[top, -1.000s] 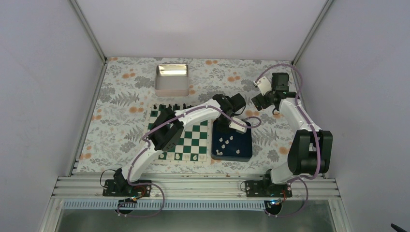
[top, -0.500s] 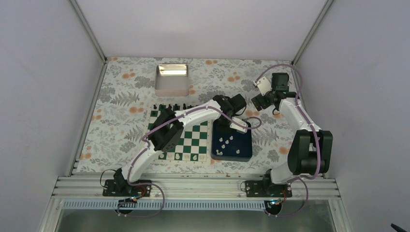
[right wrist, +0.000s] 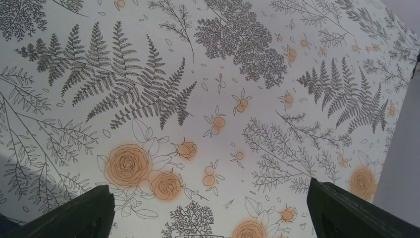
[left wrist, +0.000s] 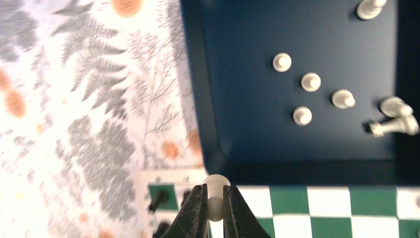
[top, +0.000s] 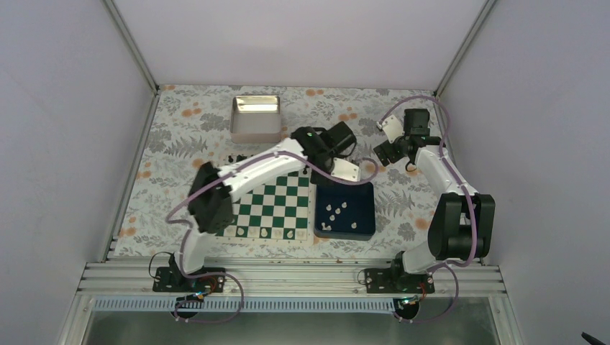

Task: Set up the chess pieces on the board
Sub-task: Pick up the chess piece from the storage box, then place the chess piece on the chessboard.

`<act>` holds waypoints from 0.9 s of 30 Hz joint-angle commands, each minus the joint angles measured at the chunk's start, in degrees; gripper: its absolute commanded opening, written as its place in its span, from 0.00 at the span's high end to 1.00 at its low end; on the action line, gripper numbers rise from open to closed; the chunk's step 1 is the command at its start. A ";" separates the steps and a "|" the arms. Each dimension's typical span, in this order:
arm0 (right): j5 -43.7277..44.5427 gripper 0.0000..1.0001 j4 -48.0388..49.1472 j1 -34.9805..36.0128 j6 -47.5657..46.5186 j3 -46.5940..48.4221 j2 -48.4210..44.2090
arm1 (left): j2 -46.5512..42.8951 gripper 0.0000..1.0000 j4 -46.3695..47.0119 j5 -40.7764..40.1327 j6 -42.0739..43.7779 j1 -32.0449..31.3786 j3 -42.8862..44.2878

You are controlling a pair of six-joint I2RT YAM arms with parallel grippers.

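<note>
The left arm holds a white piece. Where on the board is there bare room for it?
The board's middle rows are bare, between the black pieces along its far edge and the white pieces on its near row. Those edge rows are crowded, unlike the blue tray.

White arm links point(top: 266, 159); black joints point(top: 464, 226); purple cables point(top: 419, 97).

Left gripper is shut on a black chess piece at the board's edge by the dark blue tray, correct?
No. The left wrist view shows the left gripper shut on a white chess piece, not a black one. The rest stands: it is at the edge of the board by the dark blue tray.
</note>
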 commanded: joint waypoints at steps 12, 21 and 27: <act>-1.16 0.00 -1.06 0.10 0.29 1.47 -0.10 | -36.03 0.97 10.09 -1.81 -5.57 23.36 -44.09; -1.66 0.00 -1.76 0.21 0.33 1.99 0.67 | -47.87 0.98 12.06 0.04 -4.47 35.69 -62.96; -1.87 0.00 -2.09 0.46 0.39 2.01 1.20 | -50.51 0.98 12.70 1.55 -4.27 37.28 -68.54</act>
